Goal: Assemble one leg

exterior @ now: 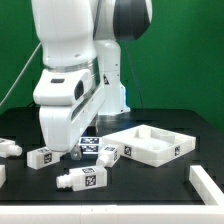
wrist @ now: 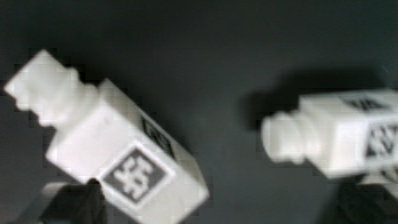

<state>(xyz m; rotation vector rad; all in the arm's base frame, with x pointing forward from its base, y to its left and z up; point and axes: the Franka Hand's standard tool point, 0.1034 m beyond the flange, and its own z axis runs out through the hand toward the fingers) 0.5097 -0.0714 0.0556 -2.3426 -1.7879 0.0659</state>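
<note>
In the wrist view two legs lie on the black table. One leg [wrist: 103, 135] is a stubby white peg with a tag on its side and its narrow stub pointing away from the fingers. The second leg [wrist: 342, 135] lies apart from it. My gripper [wrist: 217, 205] is open, its dark fingers [wrist: 68, 203] spread wide. The first leg's tagged end lies between them, close to one finger and not gripped. In the exterior view the gripper [exterior: 77, 151] hangs low over the table among the legs [exterior: 42, 156], [exterior: 108, 152], [exterior: 85, 180].
A large white tray-shaped part [exterior: 150, 143] lies at the exterior view's right. Another leg [exterior: 10, 147] lies at the left edge. A white part [exterior: 206, 185] sits at the front right. The marker board [exterior: 90, 144] shows under the arm.
</note>
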